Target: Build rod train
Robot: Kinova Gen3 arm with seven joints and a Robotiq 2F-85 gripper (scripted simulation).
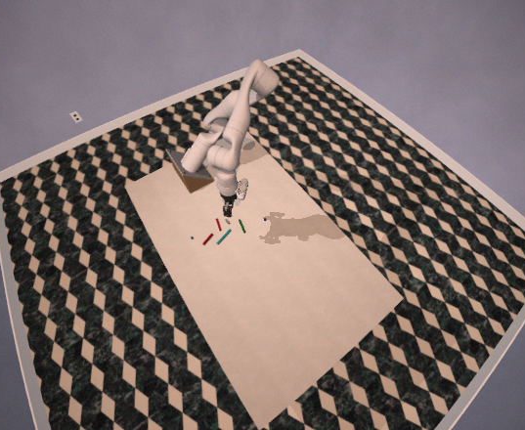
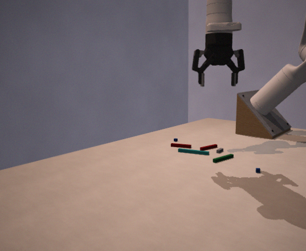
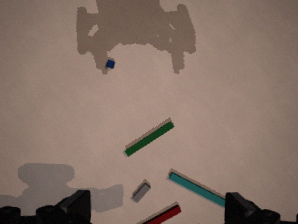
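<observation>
My gripper [image 2: 217, 81] [image 3: 157, 207] is open and empty, high above the rods. A green rod [image 1: 241, 226] [image 2: 223, 158] [image 3: 150, 138] lies flat. One blue rod [image 1: 265, 219] [image 2: 258, 170] [image 3: 110, 64] lies apart beyond it, at the arm's shadow. The other blue rod [image 1: 192, 237] [image 2: 175, 140] lies on the far side of the group, outside the wrist view. A grey rod [image 1: 228, 221] [image 2: 220, 150] [image 3: 141, 191] lies between the green rod and a red rod [image 1: 218, 225] [image 2: 208, 147] [image 3: 162, 215]. No two rods lie end to end in line.
A turquoise rod [image 1: 224, 236] [image 2: 194, 152] [image 3: 196, 189] lies beside a second red rod [image 1: 208, 239] [image 2: 180, 145]. The arm's wedge-shaped base [image 1: 193, 182] [image 2: 251, 120] stands on the table [image 1: 288, 313] [image 2: 100, 199] behind the rods. Arm shadows fall on the table.
</observation>
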